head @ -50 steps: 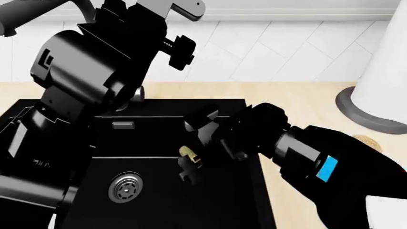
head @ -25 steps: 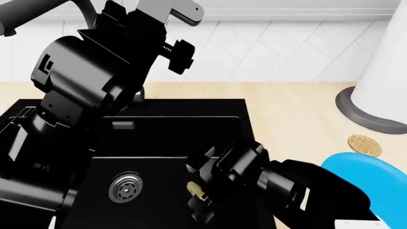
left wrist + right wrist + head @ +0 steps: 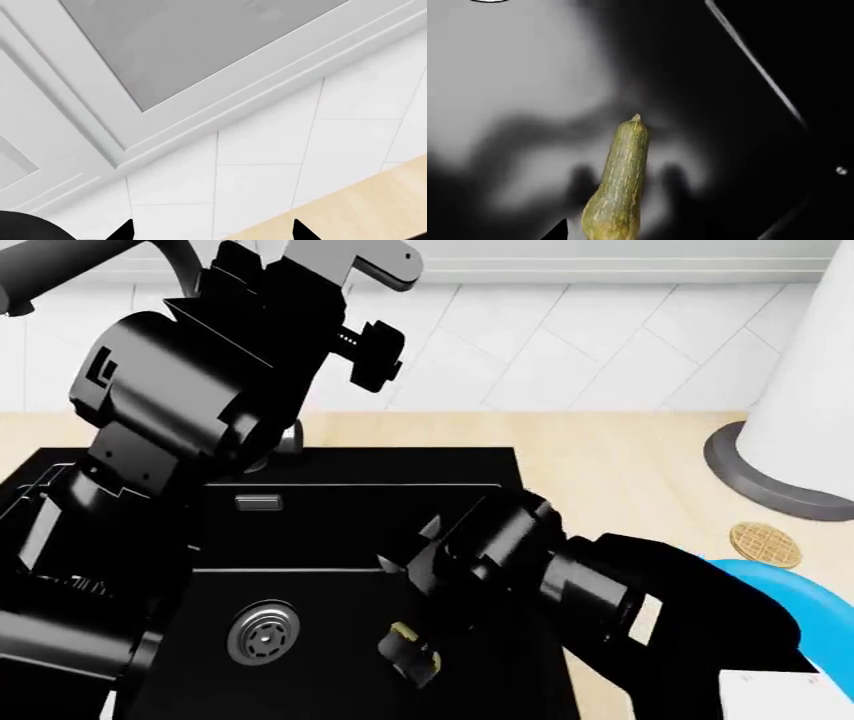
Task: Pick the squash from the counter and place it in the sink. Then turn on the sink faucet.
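The squash (image 3: 617, 185), tan-yellow with green streaks, lies low in the black sink (image 3: 334, 540), to the right of the round drain (image 3: 263, 632); it also shows in the head view (image 3: 399, 633). My right gripper (image 3: 406, 648) reaches down into the basin with its jaws open on either side of the squash's thick end, and one fingertip (image 3: 558, 231) stands apart from it. My left gripper (image 3: 212, 233) is open and empty, raised toward the wall tiles near the grey sink faucet (image 3: 376, 258). The left arm (image 3: 187, 390) hides most of the faucet.
The beige counter (image 3: 627, 455) runs behind and right of the sink. A white paper-towel roll (image 3: 817, 360) on a grey base stands at the right. A waffle disc (image 3: 767, 542) and a blue plate (image 3: 774, 585) lie near the right arm. An overflow plate (image 3: 258, 503) is on the sink's back wall.
The right arm carried the squash down into the basin, then its wrist lifted back a little while the squash stayed low. The jaws now stand apart. The left arm barely moved.
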`<state>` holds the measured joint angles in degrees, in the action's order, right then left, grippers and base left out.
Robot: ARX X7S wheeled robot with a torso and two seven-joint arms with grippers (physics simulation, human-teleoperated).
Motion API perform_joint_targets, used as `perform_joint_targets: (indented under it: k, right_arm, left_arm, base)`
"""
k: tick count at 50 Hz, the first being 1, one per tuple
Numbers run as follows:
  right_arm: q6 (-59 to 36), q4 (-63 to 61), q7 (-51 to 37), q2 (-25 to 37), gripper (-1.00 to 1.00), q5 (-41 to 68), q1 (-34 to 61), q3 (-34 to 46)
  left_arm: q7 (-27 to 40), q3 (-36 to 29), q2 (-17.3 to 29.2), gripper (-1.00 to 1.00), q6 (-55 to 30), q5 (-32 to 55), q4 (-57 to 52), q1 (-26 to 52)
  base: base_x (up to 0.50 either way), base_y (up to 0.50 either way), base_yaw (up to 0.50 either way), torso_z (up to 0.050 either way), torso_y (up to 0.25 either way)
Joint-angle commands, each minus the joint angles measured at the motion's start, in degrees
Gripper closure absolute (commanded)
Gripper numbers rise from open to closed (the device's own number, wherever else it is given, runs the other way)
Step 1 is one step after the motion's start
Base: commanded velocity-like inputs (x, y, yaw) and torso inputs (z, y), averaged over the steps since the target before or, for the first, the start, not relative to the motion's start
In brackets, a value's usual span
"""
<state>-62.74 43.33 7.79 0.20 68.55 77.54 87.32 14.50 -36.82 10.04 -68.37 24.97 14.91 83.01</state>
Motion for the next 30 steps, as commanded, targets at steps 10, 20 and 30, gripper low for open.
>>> perform_joint_targets:
  k: [10, 20, 30]
  right_arm:
    - [-6.56, -34.61, -36.77, 25.97, -1.00, 36.19, 14.95, -23.68]
    - [-3.71, -34.22, -41.82, 35.75, -1.00, 42.10, 21.31, -30.50]
    - [-1.42, -37.42, -45.07, 38.79, -1.00, 44.48, 21.33, -32.55]
  left_arm:
    - [-0.14, -0.10, -0.26, -1.00, 1.52, 0.20, 2.21, 0.01]
    - [-0.29, -0.30, -0.55, -1.00, 2.53, 0.20, 3.47, 0.14]
    - [0.08, 0.66, -0.56, -1.00, 2.63, 0.73, 3.88, 0.25]
  base:
    - [0.00, 0.00, 0.00, 0.000, 0.000]
    - [0.00, 0.00, 0.00, 0.000, 0.000]
    - [0.00, 0.00, 0.00, 0.000, 0.000]
